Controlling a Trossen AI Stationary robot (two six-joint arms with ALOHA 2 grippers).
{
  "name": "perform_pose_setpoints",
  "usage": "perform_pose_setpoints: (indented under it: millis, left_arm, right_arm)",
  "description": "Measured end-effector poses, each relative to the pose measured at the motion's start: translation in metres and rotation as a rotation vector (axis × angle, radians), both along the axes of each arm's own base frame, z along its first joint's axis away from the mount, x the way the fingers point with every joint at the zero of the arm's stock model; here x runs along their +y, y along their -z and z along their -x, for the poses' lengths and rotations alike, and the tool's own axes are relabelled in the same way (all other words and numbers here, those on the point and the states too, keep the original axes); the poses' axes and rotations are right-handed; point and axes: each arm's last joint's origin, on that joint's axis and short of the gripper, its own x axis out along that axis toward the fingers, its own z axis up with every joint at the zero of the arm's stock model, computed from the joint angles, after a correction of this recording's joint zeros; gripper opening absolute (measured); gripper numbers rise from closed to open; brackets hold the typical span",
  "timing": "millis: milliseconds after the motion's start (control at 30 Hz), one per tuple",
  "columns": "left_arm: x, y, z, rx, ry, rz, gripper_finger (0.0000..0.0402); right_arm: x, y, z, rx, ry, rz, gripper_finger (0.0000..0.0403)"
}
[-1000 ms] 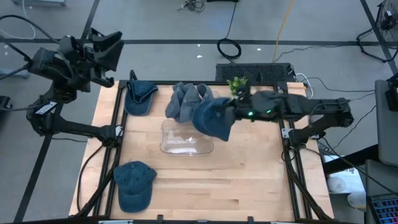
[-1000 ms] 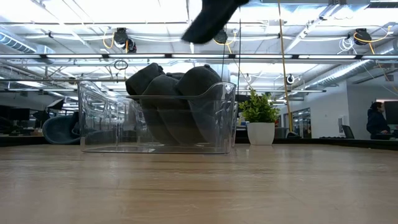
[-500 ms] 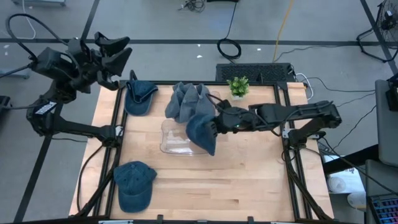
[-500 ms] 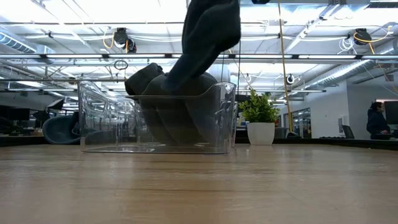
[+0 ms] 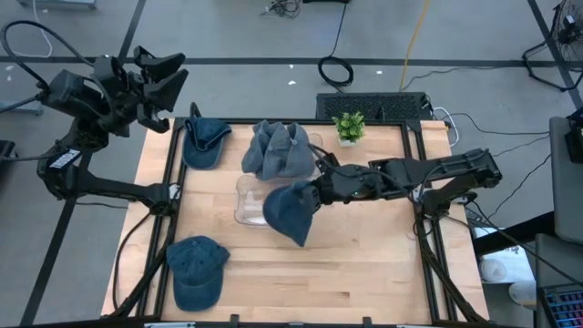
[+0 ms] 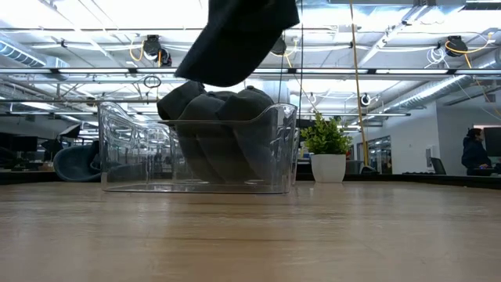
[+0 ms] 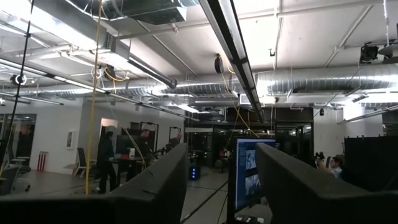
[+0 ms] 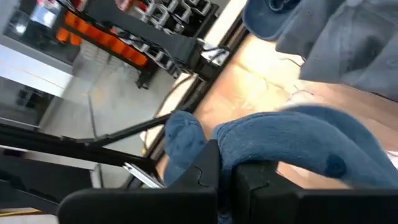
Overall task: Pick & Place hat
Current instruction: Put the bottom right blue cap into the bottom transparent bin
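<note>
Right gripper [image 5: 314,193] is clamped tight on a blue denim hat [image 5: 290,211], and you've got that arm stretched high across the table from the right side, wrist over the middle, the hat dangling over the near edge of the clear plastic bin [image 5: 250,212]. From table height the hat [image 6: 239,39] hangs above the bin's rim, clear of it, with a pile of hats [image 5: 276,150] bunched against the bin's far side. Your left gripper [image 5: 162,80] is raised beyond the table's far left corner, out past the frame, fingers [image 7: 155,186] parted with nothing between them. No readable writing shows on the hats, the bin or the arms. For room, you have bare wood in front of the bin and to its right; one more hat [image 5: 203,139] lies at the far left edge by the rail, another hat [image 5: 196,269] sits near the front left corner, and a small potted plant [image 5: 347,126] stands at the far edge, just behind your right arm.
</note>
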Motion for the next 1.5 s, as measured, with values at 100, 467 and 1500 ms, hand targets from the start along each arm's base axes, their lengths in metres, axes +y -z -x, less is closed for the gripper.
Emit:
perform_pose_setpoints:
  millis: [100,467,1500]
  left_arm:
    - [0.0,0.0,0.0,0.0,0.0,0.0,0.0202]
    - [-0.001,0.0,0.0,0.007,0.024,-0.009,0.0207]
    - [-0.001,0.0,0.002,0.008,0.024,-0.006,0.0191]
  right_arm:
    - [-0.005,0.004,0.001,0.046,0.01,0.016,0.0]
    - [-0.023,0.009,-0.01,0.05,-0.033,0.031,0.0]
    - [-0.051,0.031,-0.015,0.229,-0.147,-0.012,0.0]
